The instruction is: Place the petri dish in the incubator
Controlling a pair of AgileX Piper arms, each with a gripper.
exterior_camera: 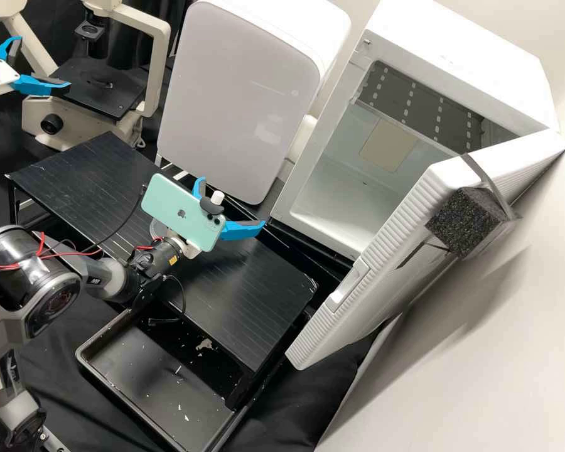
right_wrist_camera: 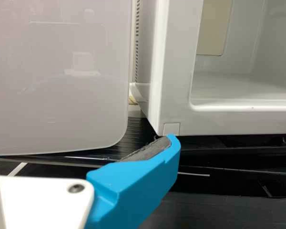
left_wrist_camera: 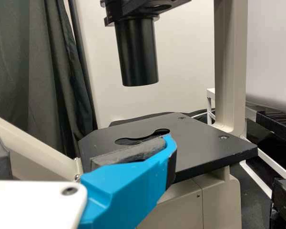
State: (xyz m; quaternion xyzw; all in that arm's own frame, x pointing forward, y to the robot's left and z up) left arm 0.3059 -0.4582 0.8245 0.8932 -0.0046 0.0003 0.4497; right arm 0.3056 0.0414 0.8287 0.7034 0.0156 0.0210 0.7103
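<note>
White incubator point(exterior_camera: 458, 53), black tray point(exterior_camera: 150, 392) (pale-flecked)

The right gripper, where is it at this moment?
In the high view, the right gripper is near the centre, over the black platform, to the picture's left of the open white chamber.

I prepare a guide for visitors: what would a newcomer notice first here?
Probably it is the large white, box-shaped incubator, its door open, at the high view's upper right. Next comes, near the middle, the mint-green rectangular phone mounted beside the bright blue fingers of the right gripper.
</note>
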